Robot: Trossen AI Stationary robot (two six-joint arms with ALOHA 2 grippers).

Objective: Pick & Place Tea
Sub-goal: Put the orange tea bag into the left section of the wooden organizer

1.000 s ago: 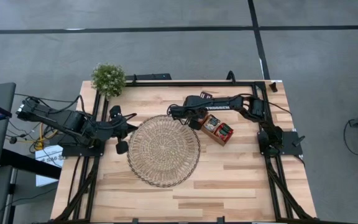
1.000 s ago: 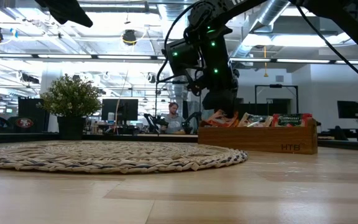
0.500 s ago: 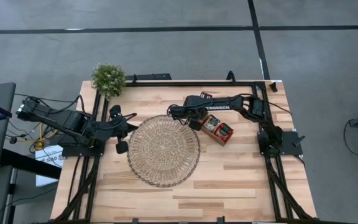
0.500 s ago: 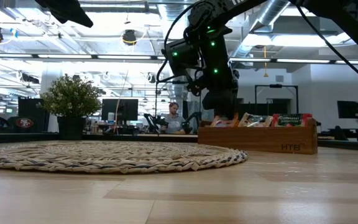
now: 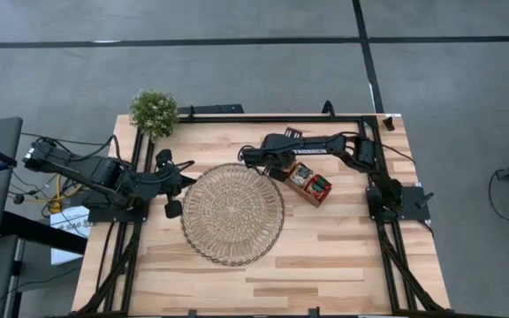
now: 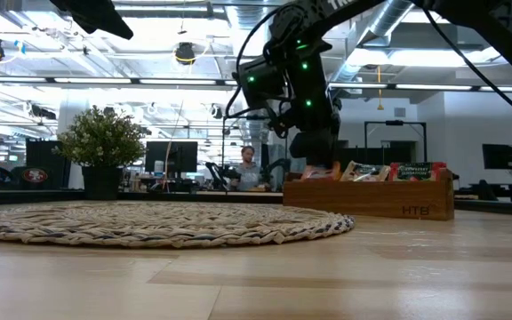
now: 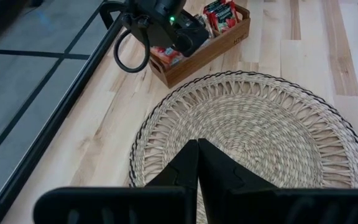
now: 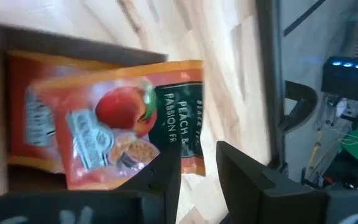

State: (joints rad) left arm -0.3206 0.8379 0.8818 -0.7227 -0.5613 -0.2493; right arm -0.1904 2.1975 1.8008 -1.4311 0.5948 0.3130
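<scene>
Tray contents, high view: the wooden tray (image 5: 310,184) is showing red and green specks, too small to count as separate tea sachets (image 5: 307,179).
Right gripper, high view: the right gripper (image 5: 280,172) is lying at the tray's end nearest the wicker mat (image 5: 232,213); its fingertips are too small to make out.
Right gripper, low view: its tips are above the tray wall (image 6: 369,197).
Sachet print, right wrist view: the orange sachet (image 8: 114,127) is blurring; its lettering is breaking off at "PEACH & PASSION FR".
Tray, right wrist view: the picture's edge is cutting it off.
Mat, left wrist view: the left gripper (image 7: 197,163) is covering its near part.
Person, low view: too small to describe.
</scene>
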